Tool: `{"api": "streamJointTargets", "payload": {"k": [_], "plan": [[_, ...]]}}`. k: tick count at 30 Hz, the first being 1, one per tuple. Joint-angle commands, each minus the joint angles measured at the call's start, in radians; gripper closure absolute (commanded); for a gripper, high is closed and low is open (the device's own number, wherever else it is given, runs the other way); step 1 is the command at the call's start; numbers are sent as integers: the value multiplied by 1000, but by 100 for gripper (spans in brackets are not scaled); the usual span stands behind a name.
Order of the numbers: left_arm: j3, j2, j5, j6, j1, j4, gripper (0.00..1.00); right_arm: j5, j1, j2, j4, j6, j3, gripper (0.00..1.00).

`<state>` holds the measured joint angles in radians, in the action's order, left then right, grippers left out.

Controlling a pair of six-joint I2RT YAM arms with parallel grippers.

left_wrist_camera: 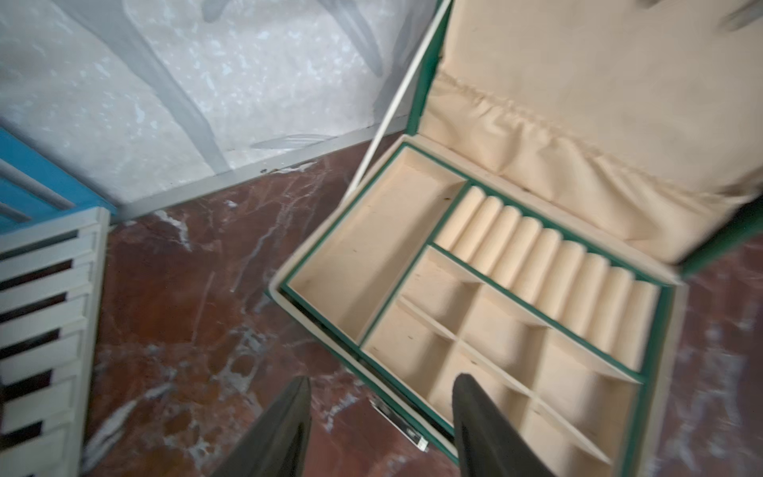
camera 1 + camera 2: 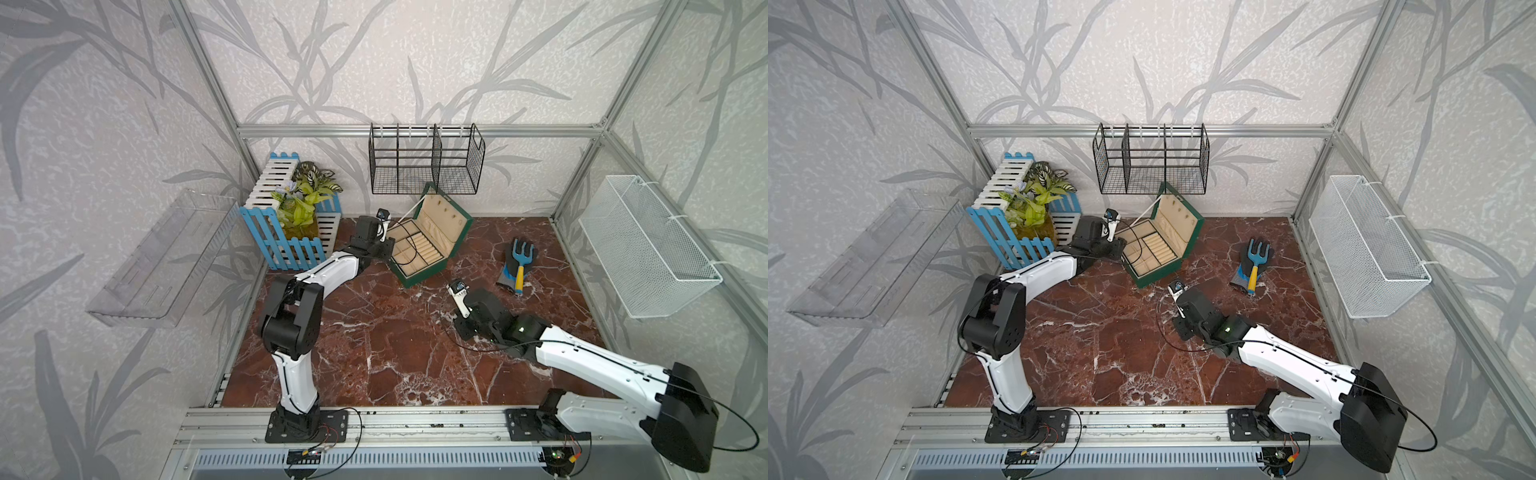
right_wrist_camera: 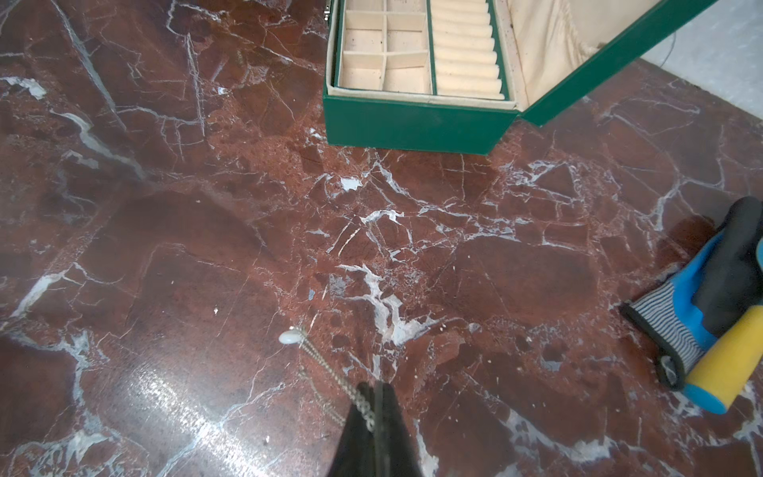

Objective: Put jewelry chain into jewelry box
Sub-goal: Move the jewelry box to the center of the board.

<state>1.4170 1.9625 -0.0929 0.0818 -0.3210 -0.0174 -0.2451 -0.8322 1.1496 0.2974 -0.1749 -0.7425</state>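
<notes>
The dark green jewelry box [image 2: 419,277] [image 2: 1154,277] stands open at the back of the marble floor, its beige-lined lid tilted up. My left gripper [image 1: 383,378] [image 2: 390,246] is open. It hangs over the box's front rim [image 1: 322,330], one finger over the floor and one over the small compartments, which are empty. In front of the box, low over the floor, my right gripper [image 3: 375,390] [image 2: 464,332] is shut on the thin silvery jewelry chain [image 3: 326,371]. The chain trails from the tips to a pale bead [image 3: 289,338]. I cannot make it out in the top views.
A grey-black glove with a blue hand fork [image 2: 517,266] [image 3: 710,314] lies right of the box. A blue and white fence planter [image 2: 291,224] stands at the back left beside my left arm. A black wire basket [image 2: 426,160], a white mesh basket [image 2: 648,245] and a clear shelf [image 2: 162,257] hang on the walls.
</notes>
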Motion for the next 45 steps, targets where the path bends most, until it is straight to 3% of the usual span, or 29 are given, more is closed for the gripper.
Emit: {"api": "streamJointTargets", "payload": {"k": [1,10,15,17,20,25,27,32,38,45], "plan": [[166,120,64,148,16,-184,41,2,-2,-43,-12,-27,20,100],[605,407,99,235,45,-367,34,53,-2,-80,-16,-52,55,100],[876,573,51,267,57,-578,35,59,-2,-96,-15,-65,70,100],[918,603,16,281,59,-634,37,56,-2,-102,-8,-66,71,100],[913,605,-40,288,63,-663,44,47,-2,-112,-1,-60,71,100],[894,574,-29,270,68,-683,71,43,-2,-124,9,-54,61,100],[818,524,-39,269,68,-669,82,33,-2,-132,12,-46,57,100],[561,366,-22,236,62,-556,92,-3,-2,-156,-4,-8,51,100],[99,64,-44,98,43,-351,93,-38,17,-157,-11,27,24,100],[-421,-345,113,-130,-104,-257,92,41,104,-166,17,75,-28,100]]}}
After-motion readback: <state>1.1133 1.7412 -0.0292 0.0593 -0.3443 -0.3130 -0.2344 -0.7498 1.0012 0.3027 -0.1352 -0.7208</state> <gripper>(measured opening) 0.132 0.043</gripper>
